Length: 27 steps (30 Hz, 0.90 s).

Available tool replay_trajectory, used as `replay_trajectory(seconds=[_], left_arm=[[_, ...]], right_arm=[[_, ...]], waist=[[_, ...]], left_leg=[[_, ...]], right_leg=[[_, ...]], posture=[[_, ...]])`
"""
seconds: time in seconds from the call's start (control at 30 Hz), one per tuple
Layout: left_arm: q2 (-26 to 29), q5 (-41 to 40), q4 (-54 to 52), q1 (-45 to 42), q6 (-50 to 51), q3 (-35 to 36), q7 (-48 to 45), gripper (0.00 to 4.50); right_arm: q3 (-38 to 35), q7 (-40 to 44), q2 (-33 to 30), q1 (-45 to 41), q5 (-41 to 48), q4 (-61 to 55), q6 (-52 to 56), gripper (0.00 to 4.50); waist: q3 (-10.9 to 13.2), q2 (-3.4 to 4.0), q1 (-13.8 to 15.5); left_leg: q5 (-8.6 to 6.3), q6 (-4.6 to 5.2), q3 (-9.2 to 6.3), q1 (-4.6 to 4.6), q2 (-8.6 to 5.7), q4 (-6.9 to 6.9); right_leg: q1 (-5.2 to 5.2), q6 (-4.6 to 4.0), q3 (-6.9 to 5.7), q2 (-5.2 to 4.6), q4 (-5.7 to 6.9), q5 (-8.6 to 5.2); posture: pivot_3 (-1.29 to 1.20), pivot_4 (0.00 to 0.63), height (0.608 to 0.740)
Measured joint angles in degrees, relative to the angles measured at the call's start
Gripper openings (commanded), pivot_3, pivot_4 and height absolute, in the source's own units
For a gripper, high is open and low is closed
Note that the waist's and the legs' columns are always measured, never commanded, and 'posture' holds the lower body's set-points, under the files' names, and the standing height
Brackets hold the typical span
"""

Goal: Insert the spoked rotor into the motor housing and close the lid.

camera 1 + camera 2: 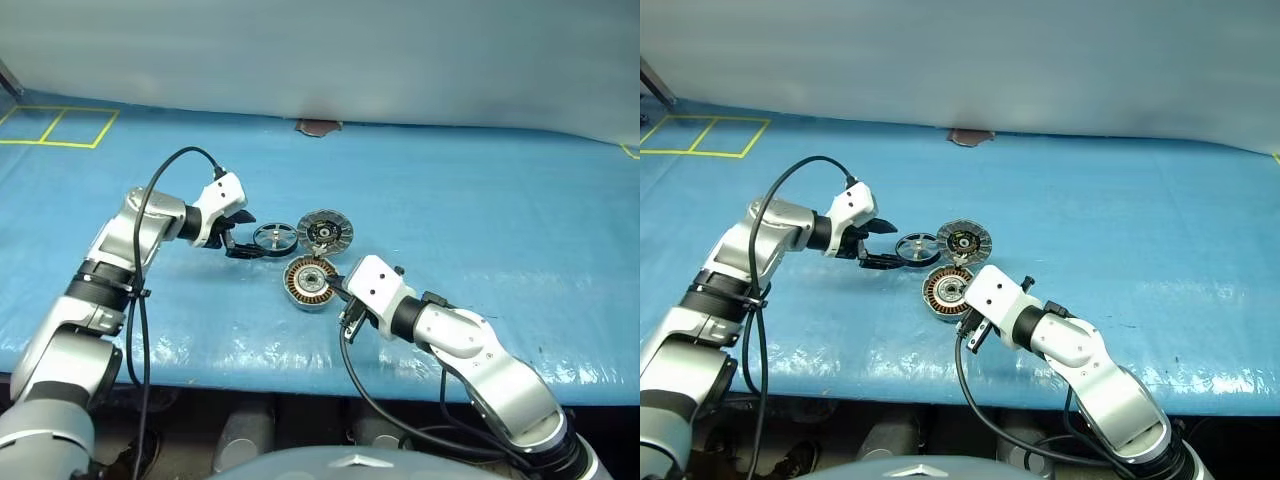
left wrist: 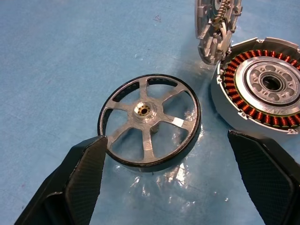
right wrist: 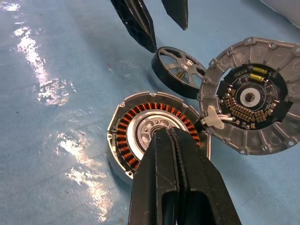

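Observation:
The spoked rotor [image 1: 275, 237] lies flat on the blue table, a dark ring with silvery spokes. My left gripper [image 1: 246, 235] is open just to its left, and in the left wrist view its two black fingers [image 2: 79, 183] stand either side of the rotor [image 2: 149, 119] without touching it. The motor housing [image 1: 310, 282] with coppery windings sits nearer the front. The lid [image 1: 325, 231] lies open beside it, inner face up, joined at the rim. My right gripper [image 3: 166, 133] is shut with nothing in it, its tips over the housing [image 3: 126, 136].
The blue sheet [image 1: 480, 210] covers the whole table, with bare room on the right and behind the parts. Yellow tape lines [image 1: 60, 125] mark the far left corner. A brown patch [image 1: 318, 127] sits at the back edge. Black cables hang off both arms.

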Motion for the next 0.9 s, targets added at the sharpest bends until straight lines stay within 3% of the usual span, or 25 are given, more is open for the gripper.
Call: replay_trajectory(seconds=[0.17,0.4,0.5,0.9], left_arm=[[-2.4,2.9,7.9,-4.0,-4.7,-0.2,-2.3,4.5],[-5.5,6.2,17.6,-8.7,-6.5,-0.6,-5.0,4.5],[-6.7,7.3,20.4,-10.6,-6.4,-0.6,-5.9,3.91],[-8.1,12.1,26.6,-15.4,-1.3,-3.0,-11.8,3.91]], right_arm=[[1.0,0.2,0.5,-0.3,-0.1,0.9,-0.5,1.82],[1.6,-2.8,2.0,-0.6,-3.5,2.3,-2.6,1.82],[1.9,-3.6,2.5,-0.4,-4.4,3.2,-2.9,1.86],[2.8,-5.3,5.5,0.2,-6.6,4.5,-5.2,1.86]], waist=[[0.0,-0.02,-0.2],[0.0,-0.02,-0.5],[0.0,-0.08,-0.4],[0.1,-0.1,-0.5]], left_leg=[[0.0,0.01,-0.01,-0.01,-0.01,0.04],[0.01,0.02,-0.01,-0.02,-0.04,0.09],[0.01,0.02,-0.04,-0.05,-0.04,0.13],[0.01,0.03,-0.1,-0.11,-0.04,0.37]], right_leg=[[0.0,0.04,0.01,0.0,0.03,0.0],[0.01,0.08,0.01,0.01,0.05,0.03],[0.01,0.1,0.0,0.03,0.08,0.03],[0.05,0.17,0.01,0.1,0.17,0.07]], posture=[[0.0,0.15,0.74],[0.0,0.15,0.74],[0.0,0.15,0.74],[0.0,0.15,0.74]])
